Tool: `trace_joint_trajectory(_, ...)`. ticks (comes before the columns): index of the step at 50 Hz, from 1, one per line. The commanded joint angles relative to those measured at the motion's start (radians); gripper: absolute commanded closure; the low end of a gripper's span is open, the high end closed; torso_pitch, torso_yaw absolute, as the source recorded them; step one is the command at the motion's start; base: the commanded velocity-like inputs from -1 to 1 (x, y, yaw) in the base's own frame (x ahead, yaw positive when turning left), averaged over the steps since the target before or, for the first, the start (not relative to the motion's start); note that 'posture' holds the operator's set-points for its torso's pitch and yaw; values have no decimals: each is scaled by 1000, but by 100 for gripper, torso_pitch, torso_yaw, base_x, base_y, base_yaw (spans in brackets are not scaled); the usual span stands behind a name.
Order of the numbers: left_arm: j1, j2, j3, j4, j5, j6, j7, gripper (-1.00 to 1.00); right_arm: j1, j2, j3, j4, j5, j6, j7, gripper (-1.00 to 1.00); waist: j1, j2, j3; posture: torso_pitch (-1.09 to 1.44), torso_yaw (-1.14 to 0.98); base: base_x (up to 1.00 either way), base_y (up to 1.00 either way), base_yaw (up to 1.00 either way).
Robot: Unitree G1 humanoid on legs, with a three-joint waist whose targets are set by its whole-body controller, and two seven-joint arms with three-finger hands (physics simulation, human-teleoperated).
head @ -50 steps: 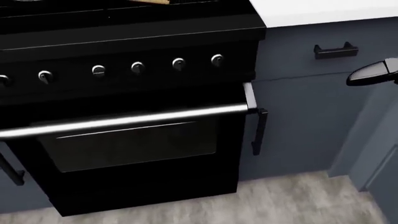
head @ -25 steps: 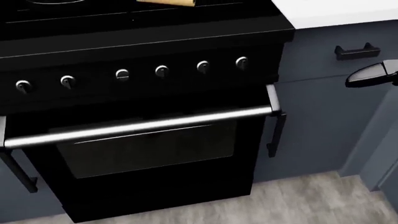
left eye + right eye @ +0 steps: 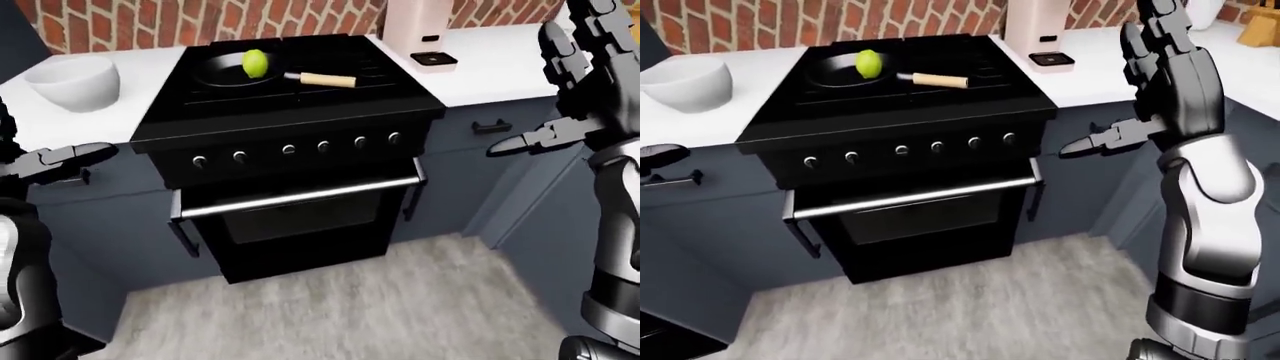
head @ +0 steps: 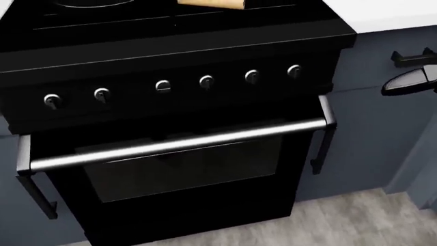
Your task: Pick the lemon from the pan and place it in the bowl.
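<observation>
A yellow-green lemon (image 3: 255, 63) sits in a black pan (image 3: 232, 71) with a wooden handle (image 3: 327, 79) on the black stove (image 3: 290, 112). A white bowl (image 3: 75, 81) stands on the white counter (image 3: 60, 120) left of the stove. My left hand (image 3: 62, 159) is open, low at the left edge, far from the pan. My right hand (image 3: 1160, 56) is open and raised at the right, its fingers spread, well right of the stove. In the head view the stove's knobs (image 4: 206, 81), oven handle (image 4: 178, 143) and a right fingertip (image 4: 408, 82) show.
A white appliance (image 3: 418, 30) stands on the counter right of the stove, by a brick wall (image 3: 150, 22). Grey-blue cabinets (image 3: 500, 172) flank the oven. Grey floor (image 3: 330, 307) lies below. A wooden block (image 3: 1260, 26) is at the far right.
The whole head view has shifted: the stove front slid right and slightly down, so the camera moved left. My right fingertip stays at the right edge.
</observation>
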Motion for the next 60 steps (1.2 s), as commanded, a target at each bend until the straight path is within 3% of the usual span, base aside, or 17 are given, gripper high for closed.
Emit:
trace_joint_trajectory(1,-31,36,33,-41,0,-30,5,-100,-38,-17,-3,-38,4,-26,-1,-100,9,0,-25,0,0,5,25,0)
trace_joint_trajectory(6,-33,38,33,-43,-1,-28,6,-100,-44,-20,-3,-34,4,-26,0,-100,7,63,-8,0,0,5,25,0)
trace_joint_trajectory(9,-31,39,37,-43,-3,-29,6,-100,-36,-15,-2,-41,3,-26,0,-100,-3,142,-37,0,0,5,25,0)
trace_joint_trajectory(11,-31,39,36,-43,-3,-29,7,-100,-40,-18,-5,-40,5,-21,0,-100,7,125,-10,0,0,5,25,0)
trace_joint_trajectory(19,-29,40,38,-44,-5,-28,7,-100,-39,-17,-4,-44,6,-18,-1,-100,11,39,-10,0,0,5,25,0)
trace_joint_trajectory(22,-30,43,40,-45,-7,-25,8,-100,-37,-15,-4,-46,5,-19,-1,-100,15,-22,-17,0,0,5,25,0)
trace_joint_trajectory(23,-30,43,40,-43,-6,-27,7,-100,-36,-15,-3,-45,4,-19,-1,-100,10,1,-12,0,0,5,24,0)
trace_joint_trajectory(27,-31,45,41,-42,-7,-26,8,-100,-40,-17,-3,-43,4,-19,2,-100,10,0,-26,0,0,5,25,0)
trace_joint_trajectory(32,-29,46,43,-46,-8,-25,9,-100,-37,-15,-2,-43,1,-25,5,-100,8,60,-9,0,0,5,25,0)
trace_joint_trajectory(35,-28,46,43,-44,-9,-26,9,-100,-36,-14,-2,-44,-1,-25,6,-100,7,166,-34,0,0,5,25,0)
trace_joint_trajectory(36,-28,47,43,-43,-9,-26,8,-100,-35,-14,-2,-44,-1,-25,7,-100,13,111,-18,0,0,5,25,0)
trace_joint_trajectory(38,-27,46,44,-43,-9,-27,8,-100,-33,-12,-2,-46,-2,-26,7,-100,15,120,-17,0,0,5,25,0)
trace_joint_trajectory(45,-25,45,43,-43,-8,-28,7,-100,-31,-11,-1,-42,-5,-31,10,-100,14,42,-9,0,0,5,25,0)
trace_joint_trajectory(48,-25,45,44,-45,-9,-27,8,-100,-33,-11,-1,-42,-5,-30,11,-100,16,-17,-16,0,0,5,25,0)
trace_joint_trajectory(54,-26,44,43,-43,-7,-29,8,-100,-33,-12,0,-41,-7,-32,16,-100,12,11,-23,0,0,7,21,0)
trace_joint_trajectory(58,-24,45,45,-41,-8,-32,7,-100,-28,-8,1,-45,-10,-34,17,-100,4,85,-3,0,0,9,12,0)
trace_joint_trajectory(60,-22,45,46,-43,-9,-32,7,-100,-30,-10,1,-45,-14,-34,21,-100,4,151,-15,0,0,10,13,0)
